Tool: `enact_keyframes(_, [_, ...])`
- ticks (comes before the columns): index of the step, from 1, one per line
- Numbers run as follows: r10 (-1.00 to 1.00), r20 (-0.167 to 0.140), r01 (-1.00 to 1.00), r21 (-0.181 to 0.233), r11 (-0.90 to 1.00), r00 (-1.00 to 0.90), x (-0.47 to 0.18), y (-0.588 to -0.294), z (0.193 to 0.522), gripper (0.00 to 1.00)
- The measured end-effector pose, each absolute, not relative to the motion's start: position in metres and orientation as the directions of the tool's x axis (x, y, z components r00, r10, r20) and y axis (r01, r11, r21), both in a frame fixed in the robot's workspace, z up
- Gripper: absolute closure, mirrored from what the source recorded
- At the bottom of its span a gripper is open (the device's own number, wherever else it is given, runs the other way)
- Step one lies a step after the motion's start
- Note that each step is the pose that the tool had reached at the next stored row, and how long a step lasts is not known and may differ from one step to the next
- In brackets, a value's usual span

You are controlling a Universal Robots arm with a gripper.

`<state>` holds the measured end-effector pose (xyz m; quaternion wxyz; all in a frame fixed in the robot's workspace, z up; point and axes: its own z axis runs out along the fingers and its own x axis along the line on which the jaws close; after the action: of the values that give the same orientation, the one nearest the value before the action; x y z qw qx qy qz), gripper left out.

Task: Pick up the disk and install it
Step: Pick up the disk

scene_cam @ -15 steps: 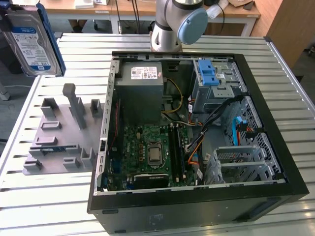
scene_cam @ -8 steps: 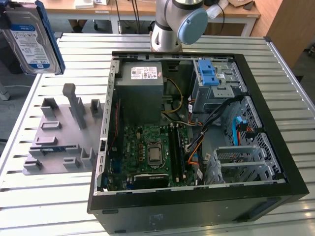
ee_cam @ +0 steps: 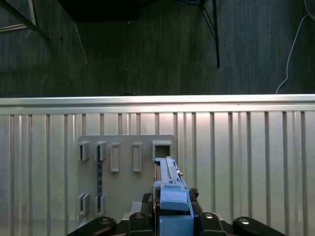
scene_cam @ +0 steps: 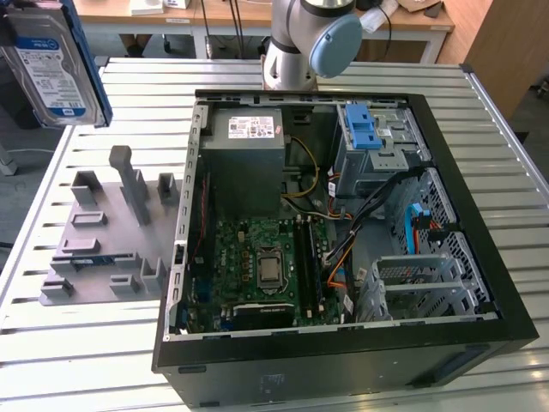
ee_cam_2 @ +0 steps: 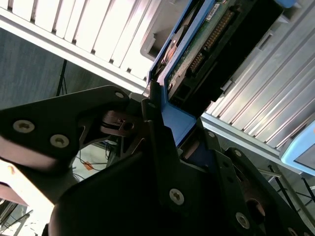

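The disk (scene_cam: 47,64), a silver hard drive with a blue-and-white label and a blue carrier frame, hangs in the air at the exterior view's upper left, above the table's corner and well apart from the open computer case (scene_cam: 343,215). In the second wrist view my gripper (ee_cam_2: 179,130) is shut on the disk (ee_cam_2: 197,54), its black fingers (ee_cam_2: 153,129) clamping the blue frame's end. The first wrist view shows the disk (ee_cam: 167,179) edge-on, rising from the gripper (ee_cam: 172,221) over the grey fixture plate (ee_cam: 123,172).
The grey fixture plate (scene_cam: 103,232) with upright slots lies beside the case on the slatted metal table (scene_cam: 77,360). Inside the case sit a grey power supply box (scene_cam: 249,163), a light-blue latch bracket (scene_cam: 362,129) on the drive cage and loose cables. The arm's base (scene_cam: 300,43) stands behind the case.
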<state>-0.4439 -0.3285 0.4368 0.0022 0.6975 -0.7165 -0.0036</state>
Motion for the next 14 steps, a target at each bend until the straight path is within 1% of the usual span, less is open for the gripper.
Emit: enact_keyframes(14, [-1.0, -0.002, -1.0, 0.008, 0.027, -0.027, -0.4439, -0.3286, 0.4461, 0.64])
